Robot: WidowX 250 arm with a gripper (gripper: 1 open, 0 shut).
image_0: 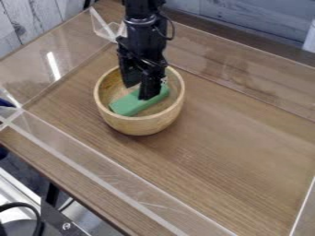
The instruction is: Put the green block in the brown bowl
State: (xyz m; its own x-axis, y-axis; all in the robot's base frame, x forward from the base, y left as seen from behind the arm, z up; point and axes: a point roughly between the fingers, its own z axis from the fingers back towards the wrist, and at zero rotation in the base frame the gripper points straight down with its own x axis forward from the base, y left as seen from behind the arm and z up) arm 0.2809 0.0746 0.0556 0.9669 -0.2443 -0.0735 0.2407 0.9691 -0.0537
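Now one green block lies in one brown bowl — one end effector spread above.

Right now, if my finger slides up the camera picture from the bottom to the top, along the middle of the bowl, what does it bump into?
The table, then the brown bowl, then the green block in it, then the gripper.

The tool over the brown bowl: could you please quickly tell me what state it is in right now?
Tool: open, holding nothing; the green block lies in the bowl.
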